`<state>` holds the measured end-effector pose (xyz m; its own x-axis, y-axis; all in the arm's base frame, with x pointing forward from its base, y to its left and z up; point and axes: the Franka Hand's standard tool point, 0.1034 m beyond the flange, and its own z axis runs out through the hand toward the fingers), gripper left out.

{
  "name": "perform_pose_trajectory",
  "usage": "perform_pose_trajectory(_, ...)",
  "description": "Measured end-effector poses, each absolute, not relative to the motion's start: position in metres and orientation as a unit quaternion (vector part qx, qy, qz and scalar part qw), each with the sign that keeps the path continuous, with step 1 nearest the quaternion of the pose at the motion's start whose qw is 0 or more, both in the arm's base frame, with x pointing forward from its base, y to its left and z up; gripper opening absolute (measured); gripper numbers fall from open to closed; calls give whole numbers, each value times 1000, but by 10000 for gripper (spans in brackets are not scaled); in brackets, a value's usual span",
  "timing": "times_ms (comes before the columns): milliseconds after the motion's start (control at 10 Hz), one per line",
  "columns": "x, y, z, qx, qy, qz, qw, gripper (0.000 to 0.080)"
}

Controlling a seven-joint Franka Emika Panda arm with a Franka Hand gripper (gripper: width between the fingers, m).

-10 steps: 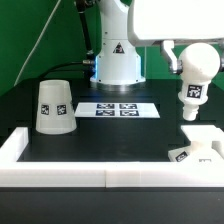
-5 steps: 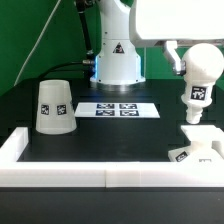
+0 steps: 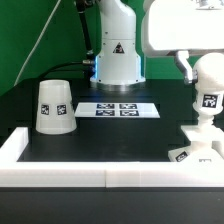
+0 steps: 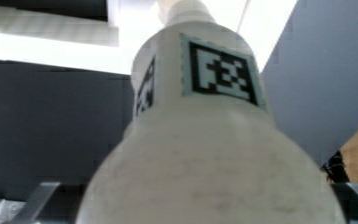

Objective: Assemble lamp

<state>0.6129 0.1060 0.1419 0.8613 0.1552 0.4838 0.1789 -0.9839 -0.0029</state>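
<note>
Exterior view: end effector (image 3: 201, 68) grips the bulb (image 3: 211, 84), tagged black-and-white, above the base (image 3: 205, 146).

Bright even light; whites blown out; bulb (image 4: 194, 150) soft-focus in wrist view.

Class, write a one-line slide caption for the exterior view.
Gripper holds matte white ball-headed bulb upright over flat square white base; tapered white shade stands apart.

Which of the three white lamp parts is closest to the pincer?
The bulb, ball-headed and upright over the flat base at the exterior view's right; it fills the wrist view. The cup-shaped shade stands apart at that view's left.
</note>
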Motion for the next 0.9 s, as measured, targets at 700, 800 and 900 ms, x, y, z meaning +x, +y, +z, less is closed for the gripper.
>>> perform_pose_trajectory(700, 612, 96, 129, -966, -89, -240, 18, 579)
perform_pose_trajectory(800, 611, 95, 126, -967, -89, -238, 18, 579)
perform_pose_trajectory(900, 610, 96, 123, -966, -90, -241, 17, 579)
